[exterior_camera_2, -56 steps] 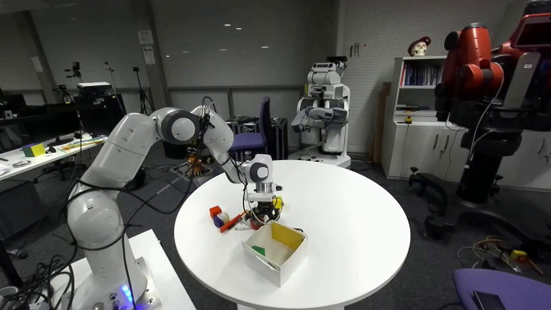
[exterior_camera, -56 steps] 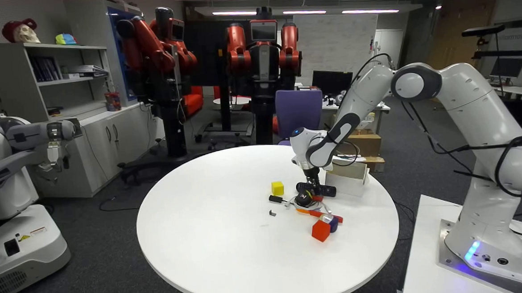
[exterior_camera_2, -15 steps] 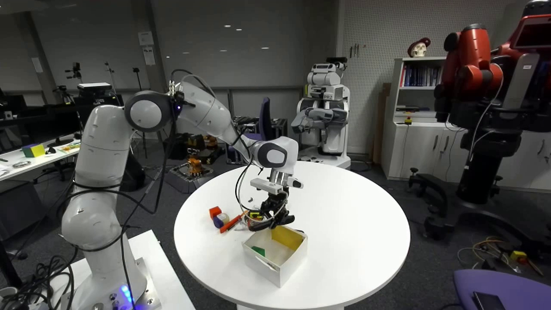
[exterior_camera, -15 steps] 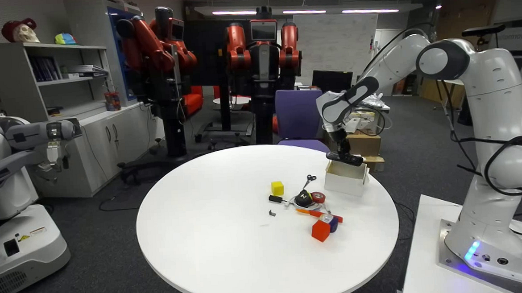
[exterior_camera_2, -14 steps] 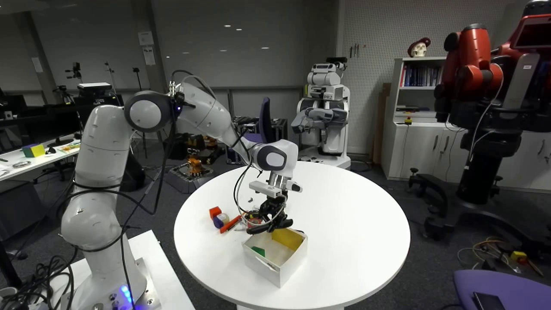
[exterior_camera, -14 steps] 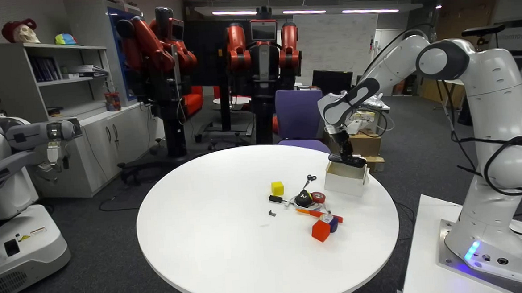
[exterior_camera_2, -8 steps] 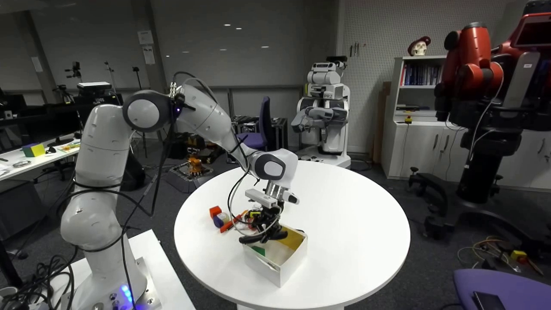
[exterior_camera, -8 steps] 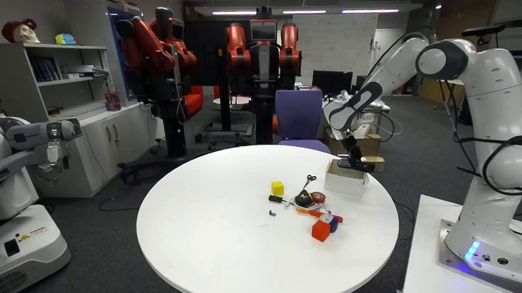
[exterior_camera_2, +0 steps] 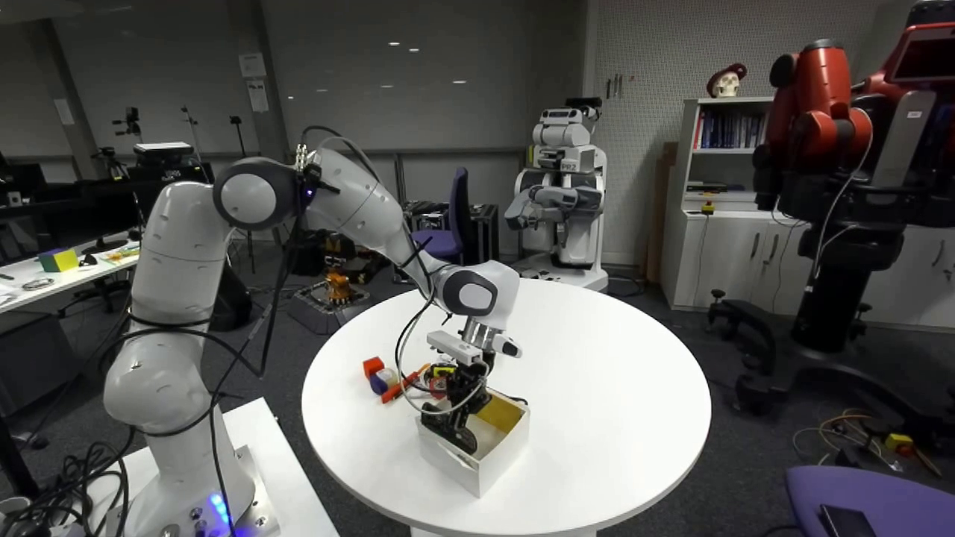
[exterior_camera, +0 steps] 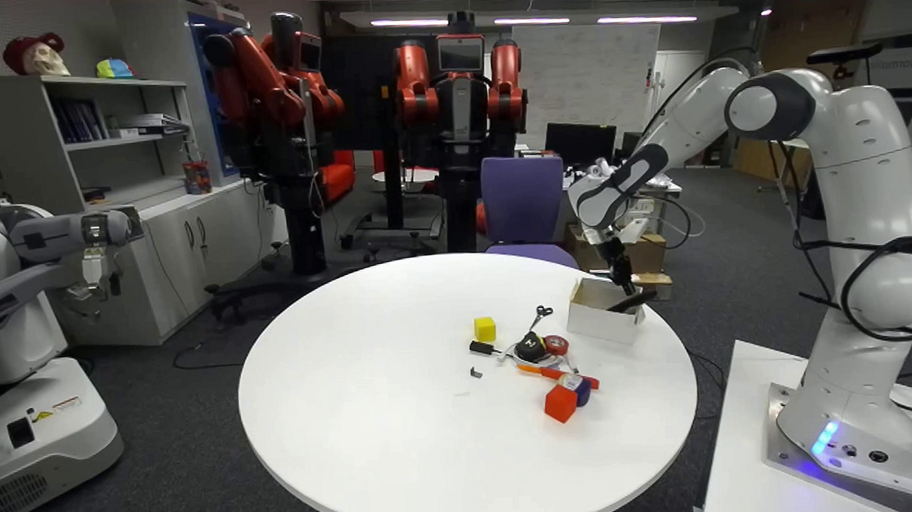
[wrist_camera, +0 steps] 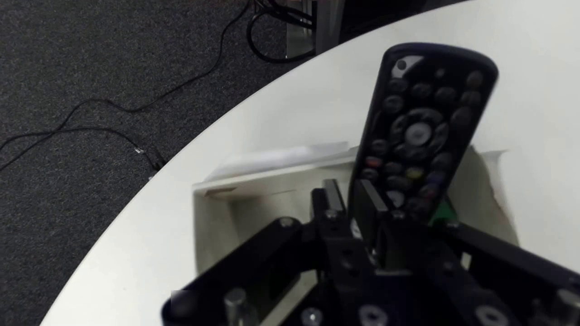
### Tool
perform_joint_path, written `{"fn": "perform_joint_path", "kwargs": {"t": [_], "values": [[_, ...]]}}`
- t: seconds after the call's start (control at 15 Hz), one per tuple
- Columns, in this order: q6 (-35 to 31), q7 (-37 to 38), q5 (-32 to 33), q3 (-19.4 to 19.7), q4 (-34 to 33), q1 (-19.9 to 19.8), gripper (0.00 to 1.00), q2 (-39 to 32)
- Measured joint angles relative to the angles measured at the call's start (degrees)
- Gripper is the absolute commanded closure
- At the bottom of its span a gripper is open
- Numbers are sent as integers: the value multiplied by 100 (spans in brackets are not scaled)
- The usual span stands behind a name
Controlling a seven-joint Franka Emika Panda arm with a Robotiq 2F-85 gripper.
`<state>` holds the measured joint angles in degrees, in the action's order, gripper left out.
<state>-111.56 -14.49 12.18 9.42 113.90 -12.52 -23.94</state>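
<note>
White tabletop (exterior_camera: 370,401), rim (wrist_camera: 240,118) near the box (exterior_camera: 604,323) — gripper (wrist_camera: 348,194) narrowly parted, empty, above the tilted remote (wrist_camera: 419,120)

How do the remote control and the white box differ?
Colour: the remote control is black with coloured buttons; the box is white outside.
Pose: the remote control is tilted, one end jutting past the box; the box stands upright on the table.
Shape: the remote control is slim; the box is bulkier and open-topped.
</note>
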Motion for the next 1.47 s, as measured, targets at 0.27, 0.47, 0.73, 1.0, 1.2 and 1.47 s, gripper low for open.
{"fn": "perform_joint_path", "kwargs": {"t": [0.27,0.47,0.73,1.0,1.2,1.47], "values": [[-195,0,-129,-7,-50,0,20,106],[-209,-1,-335,-26,-57,0,1,335],[-206,-2,-768,-120,27,35,0,934],[-237,486,-1172,-353,143,309,0,1481],[-643,1168,-1223,-605,317,692,0,1555],[-1533,2228,-1210,-875,458,1196,0,1101]]}}
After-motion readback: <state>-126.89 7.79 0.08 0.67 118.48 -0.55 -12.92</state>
